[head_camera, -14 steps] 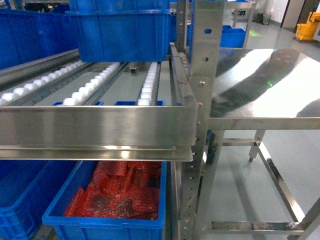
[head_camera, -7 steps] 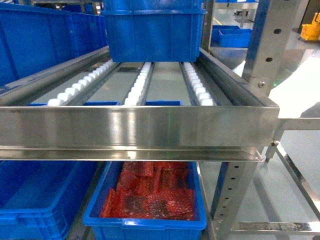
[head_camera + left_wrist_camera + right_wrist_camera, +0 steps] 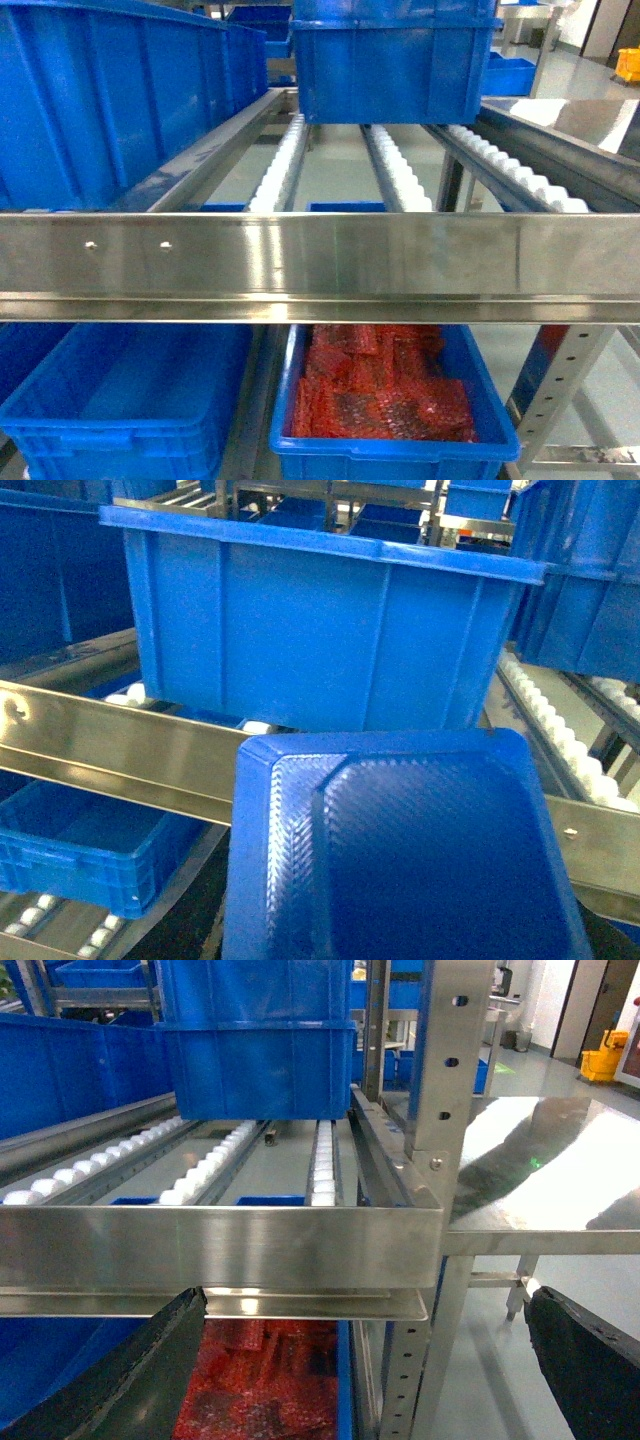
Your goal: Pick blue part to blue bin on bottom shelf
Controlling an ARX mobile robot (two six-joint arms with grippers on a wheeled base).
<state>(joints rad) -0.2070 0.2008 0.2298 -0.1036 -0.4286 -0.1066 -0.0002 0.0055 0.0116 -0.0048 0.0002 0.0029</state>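
1. Right now, the blue part [image 3: 400, 850] fills the lower half of the left wrist view, from 4 to 8 o'clock. It sits close under that camera, in front of a tall blue crate [image 3: 320, 630] on the roller lanes.
2. You cannot tell how the left gripper is set, because the part hides its fingers. From how near the part sits, I judge it is being carried, so treat it as held and avoid sudden moves.
3. The right gripper [image 3: 340, 1380] is spread wide with nothing between its fingers [image 3: 100, 1380]. Keep it out of the lane.
4. Your likely target is the empty blue bin [image 3: 120, 440] at 7 o'clock in the head view. It rests on the bottom shelf [image 3: 40, 925], whose rollers show at 8 o'clock in the left wrist view.
5. Just beside it, at 5 o'clock in the head view, a second bin [image 3: 395, 455] is full of red packets [image 3: 380, 395]. Do not drop the part there.
6. The steel front rail [image 3: 320, 255] runs across from 9 to 3 o'clock, above both bins. Bring the part down and forward of this rail before you go in, then pass beneath it.
7. The opening under the rail looks shallow, so tilt the part flat and enter slowly.
8. Centre the part over the empty bin and let go only once it is inside the rim.
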